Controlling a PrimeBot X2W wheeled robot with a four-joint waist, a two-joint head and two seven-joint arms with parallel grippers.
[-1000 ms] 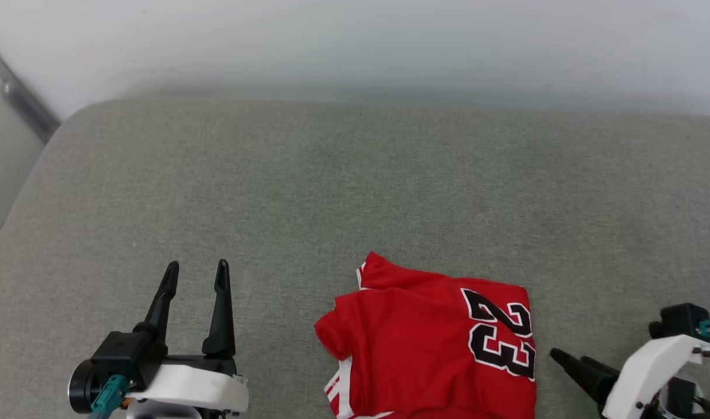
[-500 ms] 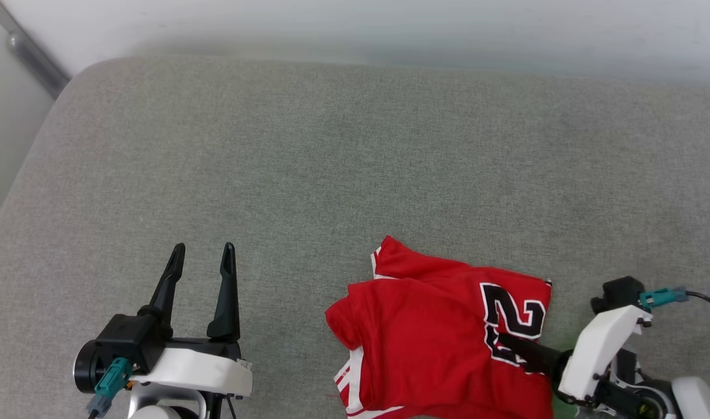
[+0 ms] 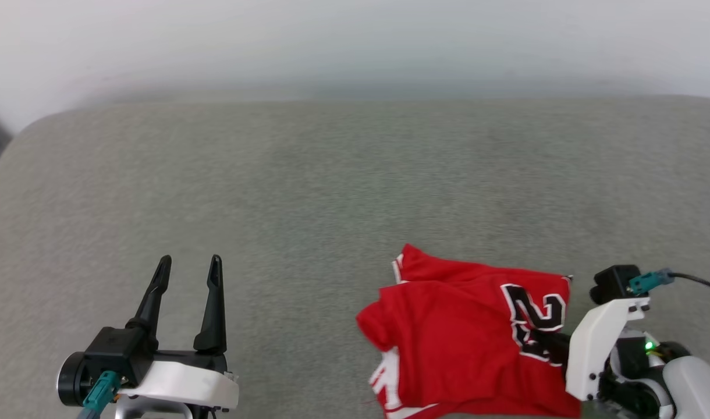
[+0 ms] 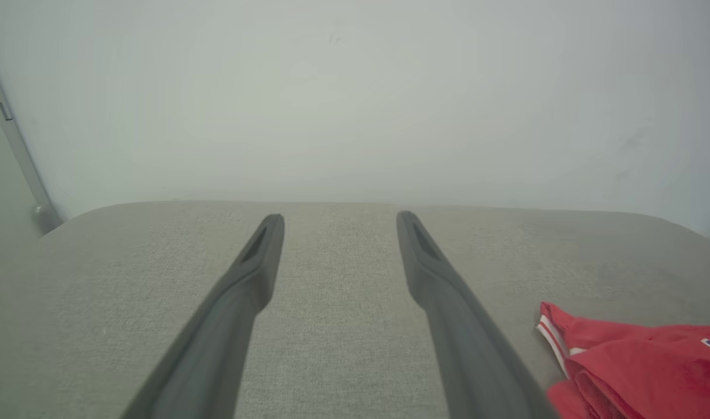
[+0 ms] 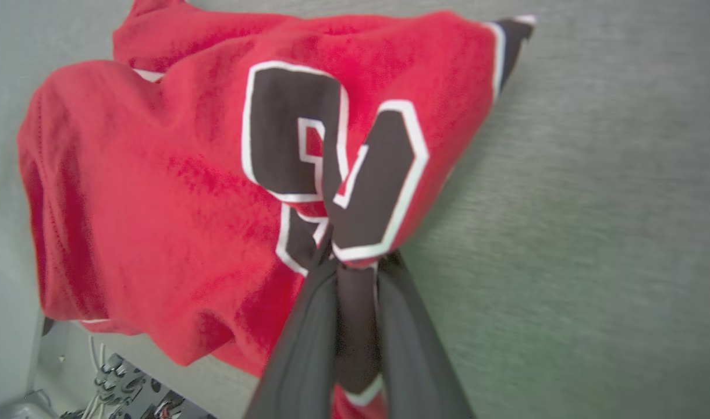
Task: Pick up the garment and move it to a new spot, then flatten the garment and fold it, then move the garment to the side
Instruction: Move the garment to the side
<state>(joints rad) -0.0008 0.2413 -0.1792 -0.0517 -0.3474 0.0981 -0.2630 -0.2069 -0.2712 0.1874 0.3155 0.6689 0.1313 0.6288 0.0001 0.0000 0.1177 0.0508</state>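
My right gripper (image 5: 355, 256) is pressing its two dark fingers together on a bunched fold of the shirt (image 3: 460, 337), right where the black number is printed. In the right wrist view, cloth is showing pinched between the fingers and creasing around the tips. The red shirt is lying crumpled on the grey cushion (image 3: 332, 192), toward its near right part. My left gripper (image 3: 189, 265) is standing with its fingers spread wide apart, holding nothing and touching nothing. It is sitting over bare cushion, well to the left of the shirt.

For writing, I am reading black numerals outlined in white. A "2" is showing plainly in the head view, while the digit beside it is being partly covered by my right arm. In the right wrist view the numerals are folding into each other and I cannot read them cleanly. White stripes are showing at the shirt's near left edge. I am counting one shirt and two grippers, each with two fingers.
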